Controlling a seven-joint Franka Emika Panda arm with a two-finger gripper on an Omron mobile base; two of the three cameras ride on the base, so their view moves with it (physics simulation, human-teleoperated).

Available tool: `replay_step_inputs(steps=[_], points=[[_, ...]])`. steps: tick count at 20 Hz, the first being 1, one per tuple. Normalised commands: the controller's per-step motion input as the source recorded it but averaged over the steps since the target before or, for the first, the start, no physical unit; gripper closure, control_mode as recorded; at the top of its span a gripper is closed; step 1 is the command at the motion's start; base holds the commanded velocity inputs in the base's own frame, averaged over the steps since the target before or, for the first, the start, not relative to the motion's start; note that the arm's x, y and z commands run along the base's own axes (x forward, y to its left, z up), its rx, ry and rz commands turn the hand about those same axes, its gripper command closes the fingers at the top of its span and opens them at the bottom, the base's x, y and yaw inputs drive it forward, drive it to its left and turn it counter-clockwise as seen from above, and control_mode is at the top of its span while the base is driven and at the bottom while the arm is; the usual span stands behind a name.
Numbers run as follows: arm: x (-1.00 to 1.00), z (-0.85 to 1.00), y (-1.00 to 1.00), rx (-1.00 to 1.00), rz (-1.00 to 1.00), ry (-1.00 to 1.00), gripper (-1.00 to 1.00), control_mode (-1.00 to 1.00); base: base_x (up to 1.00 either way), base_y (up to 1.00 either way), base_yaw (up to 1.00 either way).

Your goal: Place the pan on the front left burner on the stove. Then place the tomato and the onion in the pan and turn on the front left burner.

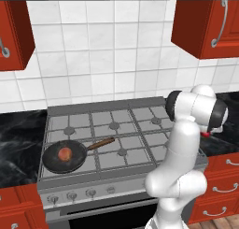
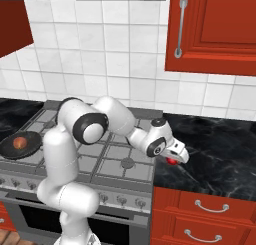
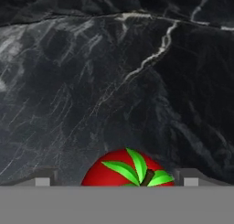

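The black pan [image 1: 52, 163] sits on the stove [image 1: 140, 130] at its front left, wooden handle [image 1: 101, 143] pointing right; the front left burner is hidden under it. The orange-brown onion [image 1: 65, 153] lies inside the pan [image 2: 9, 148], also visible as the onion [image 2: 20, 142]. The red tomato [image 3: 128, 172], green leaves on top, rests on the black marble counter [image 2: 215, 154] right of the stove. My gripper [image 2: 176, 157] hangs low over the tomato [image 2: 172, 161]. In the hand view my gripper [image 3: 116, 182] is open, with one fingertip on each side of the tomato and a gap on both sides.
Knobs [image 1: 71, 195] line the stove's front panel. Red cabinets [image 2: 215, 29] hang above the counter, and red drawers [image 2: 210, 209] sit below it. A tiled wall [image 1: 107, 50] stands behind the stove. My arm's elbow [image 2: 90, 126] reaches across the stove's right half.
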Motion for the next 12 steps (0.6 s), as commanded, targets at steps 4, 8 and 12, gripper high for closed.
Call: replay_step_inputs(steps=[4,8,12], points=[[0.0,-0.14,0.0,-0.04,0.0,0.06,1.0,-1.0,0.0,0.0,0.0],[-0.02,-0.24,-0.18,-0.05,-0.03,0.09,1.0,-1.0,0.0,0.0,0.0],[-0.07,-0.22,-0.13,-0.05,-0.06,0.05,1.0,-1.0,0.0,0.0,0.0]])
